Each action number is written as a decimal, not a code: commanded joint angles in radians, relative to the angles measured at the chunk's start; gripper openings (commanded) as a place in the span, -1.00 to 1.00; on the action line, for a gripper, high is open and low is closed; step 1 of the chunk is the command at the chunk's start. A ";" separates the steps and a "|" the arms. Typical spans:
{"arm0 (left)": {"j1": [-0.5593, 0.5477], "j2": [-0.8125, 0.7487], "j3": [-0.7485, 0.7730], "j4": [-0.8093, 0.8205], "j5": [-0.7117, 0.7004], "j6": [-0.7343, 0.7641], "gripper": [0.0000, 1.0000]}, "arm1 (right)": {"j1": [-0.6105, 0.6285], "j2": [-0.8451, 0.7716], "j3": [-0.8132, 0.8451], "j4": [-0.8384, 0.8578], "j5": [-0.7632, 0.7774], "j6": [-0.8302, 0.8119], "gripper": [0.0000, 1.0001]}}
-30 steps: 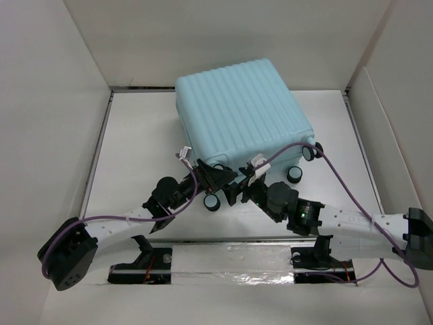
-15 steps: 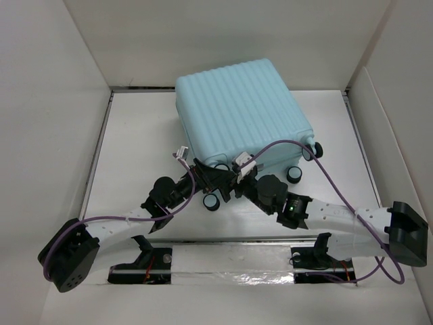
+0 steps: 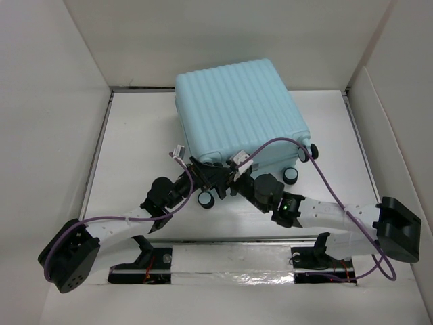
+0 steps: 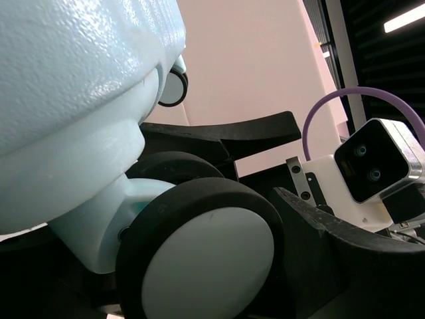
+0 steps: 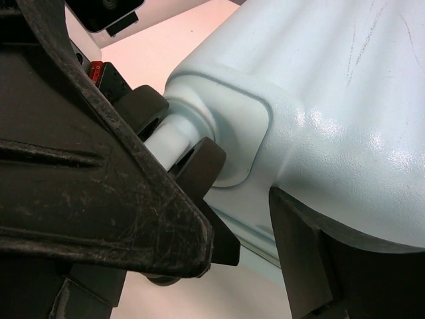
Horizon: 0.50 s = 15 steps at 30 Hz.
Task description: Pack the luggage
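White walls box in a white bench, and both my arms reach to one spot on it. My left gripper is spread wide with a caster wheel sitting between its fingers. I cannot tell whether either finger actually presses the tyre. My right gripper is just beside it, also spread, straddling the moulded corner of the shell and the wheel stem from the other side. Both belong to the pale aqua suitcase, which lies flat and closed in the far middle of the bench, ribbed shell up, wheels toward me.

I judge this to be a handling step: taking hold of the wheel end so the case can be dragged or turned before opening. To do it well I should close on the rigid stem or housing rather than the tyre, which will roll and swivel. The grippers are crowded, so one should close first, slowly, without the fingers knocking together. Any pull should run low along the bench, or the case may tip. The purple cable draped near the other wheels could snag.
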 commanded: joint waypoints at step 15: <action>0.033 -0.185 -0.036 -0.058 -0.002 0.054 0.58 | 0.048 -0.027 0.067 -0.049 0.076 -0.069 0.79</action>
